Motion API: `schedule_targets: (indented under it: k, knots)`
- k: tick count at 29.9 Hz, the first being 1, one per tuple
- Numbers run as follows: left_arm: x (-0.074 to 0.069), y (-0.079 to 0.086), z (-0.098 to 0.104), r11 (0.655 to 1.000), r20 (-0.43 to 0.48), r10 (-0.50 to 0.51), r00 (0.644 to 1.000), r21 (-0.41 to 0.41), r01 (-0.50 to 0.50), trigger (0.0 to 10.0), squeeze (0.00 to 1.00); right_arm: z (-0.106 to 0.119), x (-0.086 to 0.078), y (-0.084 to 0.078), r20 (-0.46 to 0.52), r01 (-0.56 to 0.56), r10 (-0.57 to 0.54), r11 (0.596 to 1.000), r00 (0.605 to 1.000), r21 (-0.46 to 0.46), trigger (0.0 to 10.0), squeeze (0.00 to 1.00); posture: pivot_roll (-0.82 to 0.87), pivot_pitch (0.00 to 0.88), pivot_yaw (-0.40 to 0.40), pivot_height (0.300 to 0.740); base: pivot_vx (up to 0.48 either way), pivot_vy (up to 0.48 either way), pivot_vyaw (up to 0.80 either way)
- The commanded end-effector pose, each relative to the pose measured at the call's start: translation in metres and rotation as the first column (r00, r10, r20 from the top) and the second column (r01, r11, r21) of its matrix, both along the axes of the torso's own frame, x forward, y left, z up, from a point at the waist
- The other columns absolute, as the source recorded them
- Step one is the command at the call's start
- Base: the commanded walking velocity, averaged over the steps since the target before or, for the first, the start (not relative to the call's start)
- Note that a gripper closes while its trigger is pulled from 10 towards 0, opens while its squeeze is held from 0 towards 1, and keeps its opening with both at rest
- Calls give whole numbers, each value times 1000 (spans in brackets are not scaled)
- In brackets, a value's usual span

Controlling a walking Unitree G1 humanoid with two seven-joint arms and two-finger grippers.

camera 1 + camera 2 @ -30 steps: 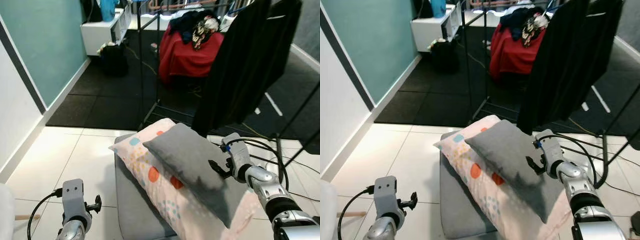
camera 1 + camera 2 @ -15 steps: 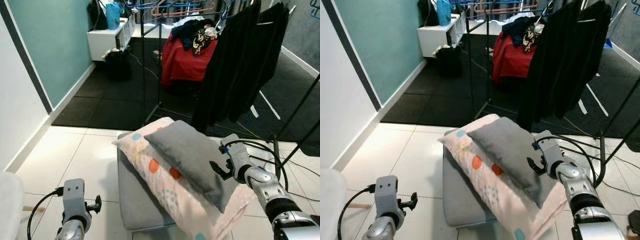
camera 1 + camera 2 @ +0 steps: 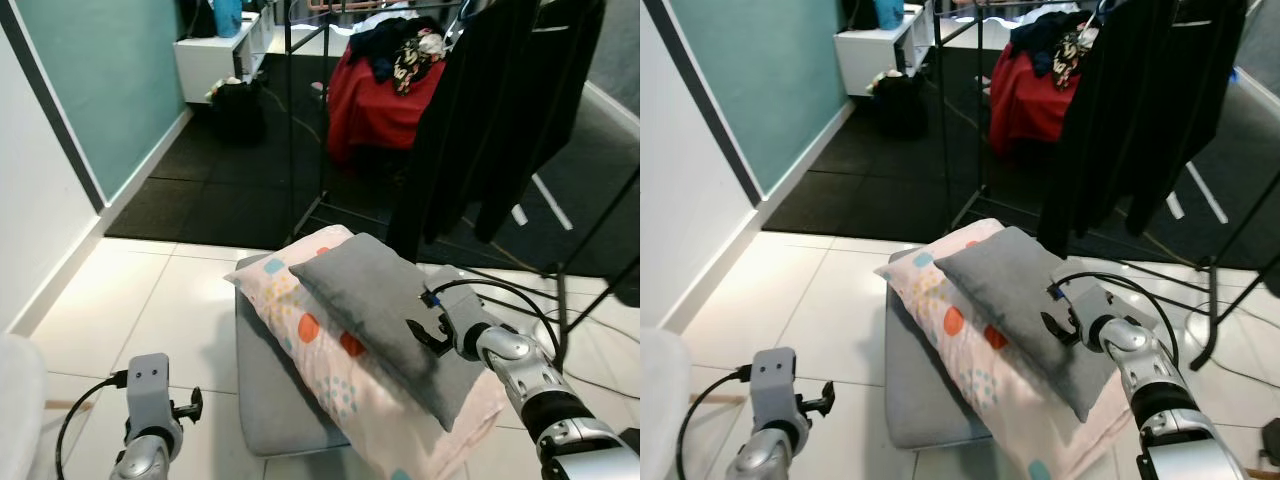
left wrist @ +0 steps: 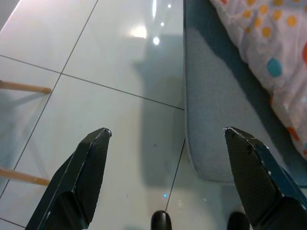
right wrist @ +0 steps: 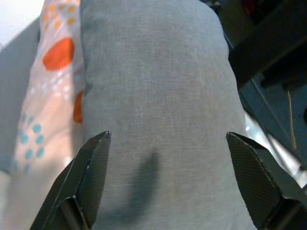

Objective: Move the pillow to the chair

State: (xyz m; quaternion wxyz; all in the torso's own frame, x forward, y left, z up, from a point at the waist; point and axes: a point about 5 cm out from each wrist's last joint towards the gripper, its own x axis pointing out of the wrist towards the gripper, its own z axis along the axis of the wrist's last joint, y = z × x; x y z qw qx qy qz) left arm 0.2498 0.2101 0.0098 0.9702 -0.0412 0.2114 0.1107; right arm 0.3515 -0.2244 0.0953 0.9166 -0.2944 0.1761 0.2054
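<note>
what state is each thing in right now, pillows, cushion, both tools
grey pillow: lying on top of the patterned pillow, not gripped
patterned pillow: lying across the grey floor cushion
grey floor cushion: flat on the tiles
right tool: open, over the grey pillow
left tool: open, low over the floor

Near floor: glossy white tiles (image 3: pixel 150 300) with thin dark grout lines, catching a bright glare in the left wrist view. Farther off the floor changes to black matting (image 3: pixel 220 190). Left side: a white wall (image 3: pixel 30 230), then a dark vertical strip, then a teal wall (image 3: pixel 90 90) with a white skirting board running away into the room. Far left, a low white cabinet (image 3: pixel 215 60) with a black bag (image 3: pixel 235 110) on the floor in front of it. Centre to right: a black metal clothes rack (image 3: pixel 295 120) with dark garments (image 3: pixel 480 130) hanging from it. Behind it, a red cloth (image 3: pixel 370 105) draped over something, with clothes piled on top. Black cables (image 3: pixel 580 320) trail across the tiles on the right.
</note>
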Motion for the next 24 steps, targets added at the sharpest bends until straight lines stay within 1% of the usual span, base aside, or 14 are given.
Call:
schedule_targets:
  k: [1,2,6,8,9,12,14,15,16,17,19,21,22,24]
  knots:
    - [-4,4,-5,1000,-26,13,1000,0,-13,10000,0,2,2,8,3,-57,57,997,998,-52,10000,0,-208,93,-18,740,0,0,0]
    - [-4,4,-5,1000,-25,13,1000,1,-13,10000,0,3,4,10,-1,-73,73,995,997,-74,10000,0,-209,94,-18,740,0,0,0]
    - [-4,5,-5,1000,-24,14,1000,2,-14,10000,0,9,7,15,1,-99,99,992,995,-80,10000,0,-206,87,-20,730,0,0,0]
    - [-2,6,-3,1000,-13,12,1000,7,-12,10000,0,20,13,22,12,-106,106,994,994,-1,10000,0,-206,80,-23,720,0,0,0]
    - [-2,6,-3,1000,-13,12,1000,7,-12,10000,0,20,13,22,12,-106,106,994,994,-1,10000,0,-206,80,-23,720,0,0,0]
    - [3,9,3,1000,13,3,1000,31,-4,10000,0,28,17,28,-2,-123,123,991,992,61,10000,0,-205,72,-26,710,0,0,0]
    - [3,9,3,1000,13,3,1000,31,-4,10000,0,28,17,28,-2,-123,123,991,992,61,10000,0,-205,72,-26,710,0,0,0]
    - [5,12,8,999,37,-4,999,51,2,10000,0,31,17,31,-16,-132,134,987,991,96,10000,0,-202,79,-30,705,0,0,0]
    - [5,12,8,999,37,-4,999,51,2,10000,0,31,17,31,-16,-132,134,987,991,96,10000,0,-202,79,-30,705,0,0,0]
    - [8,15,16,997,70,-17,997,79,11,10000,0,34,18,33,-27,-144,148,983,989,116,10000,0,-198,88,-42,700,0,0,0]
    - [8,15,16,997,70,-17,997,79,11,10000,0,34,18,33,-27,-144,148,983,989,116,10000,0,-198,88,-42,700,0,0,0]
    - [10,19,28,993,111,-29,993,116,16,10000,0,39,20,36,-34,-153,159,979,987,133,10000,0,-190,82,-43,690,0,0,0]
    - [10,19,28,993,111,-29,993,116,16,10000,0,39,20,36,-34,-153,159,979,987,133,10000,0,-190,82,-43,690,0,0,0]
    - [13,22,40,991,154,-28,988,133,8,10000,0,37,21,35,-41,-152,157,983,987,104,10000,0,-181,72,-43,680,0,0,0]
